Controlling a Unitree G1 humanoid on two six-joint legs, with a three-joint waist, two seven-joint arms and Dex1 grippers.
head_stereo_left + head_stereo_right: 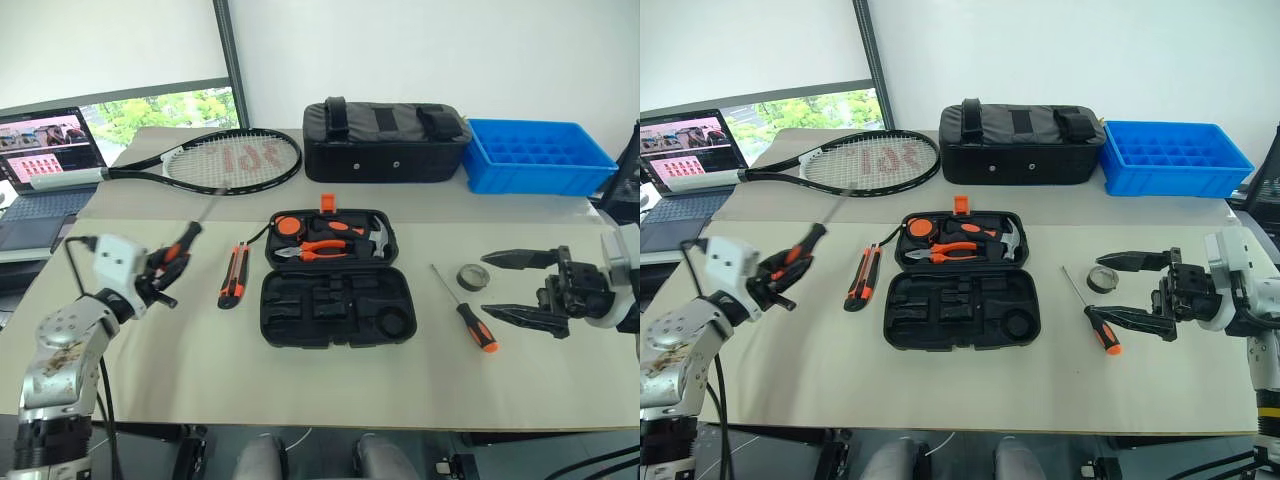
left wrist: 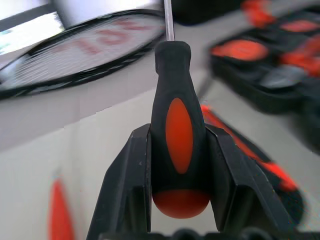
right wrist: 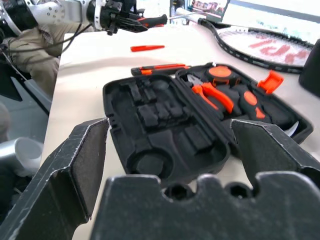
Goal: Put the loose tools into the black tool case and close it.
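The black tool case lies open at the table's middle, with pliers, a hammer and a tape measure in its far half. My left gripper hangs left of it, shut on a black-and-orange screwdriver whose shaft points toward the racket. A utility knife lies between that gripper and the case. Right of the case lie a second screwdriver and a grey tape roll. Just right of these, my right gripper stands open and holds nothing. A slim orange screwdriver lies under the left arm.
A tennis racket lies at the back left, with a laptop beyond the table's left edge. A black fabric bag and a blue compartment tray stand along the back. Bare table runs in front of the case.
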